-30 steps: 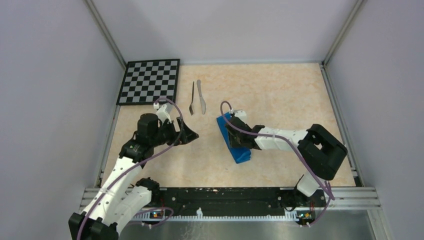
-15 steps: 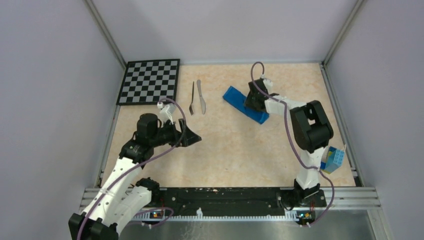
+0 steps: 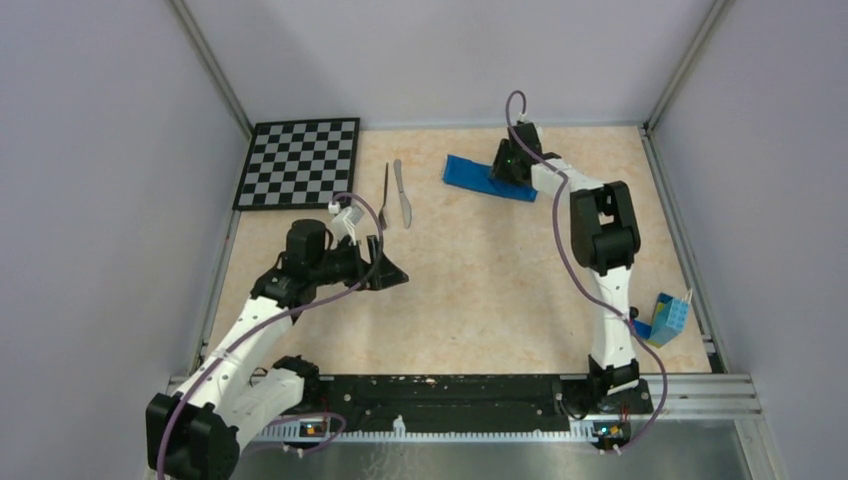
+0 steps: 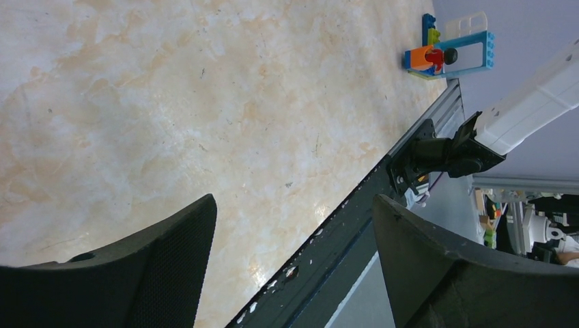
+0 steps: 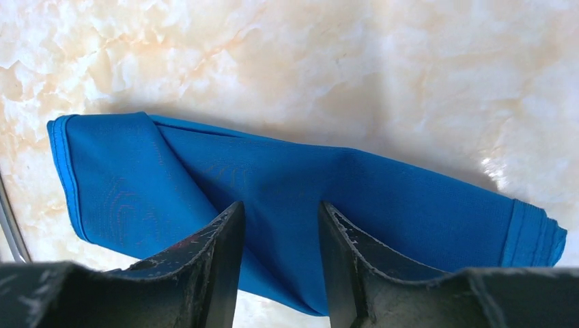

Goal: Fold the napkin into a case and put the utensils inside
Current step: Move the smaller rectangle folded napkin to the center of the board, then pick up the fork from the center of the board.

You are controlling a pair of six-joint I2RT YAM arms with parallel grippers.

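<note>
The napkin (image 3: 472, 174) is a bright blue, narrow, layered strip lying at the far middle of the table. In the right wrist view it (image 5: 410, 205) fills the middle, with a bunched crease running up between the fingers. My right gripper (image 3: 506, 165) (image 5: 280, 206) is stretched far out and part open on the napkin. The dark fork (image 3: 385, 196) and pale grey knife (image 3: 402, 192) lie side by side, left of the napkin. My left gripper (image 3: 390, 272) (image 4: 293, 201) is open and empty, hovering above the table, nearer than the utensils.
A black-and-white checkerboard (image 3: 300, 162) lies at the far left. A small pile of coloured toy bricks (image 3: 668, 318) (image 4: 447, 53) sits by the right rail. The black front rail (image 4: 355, 232) runs under the left gripper's view.
My right gripper has moved the napkin from the table's middle to the far middle and turned it nearly crosswise. The left gripper has shifted slightly right. The toy bricks came into view.
</note>
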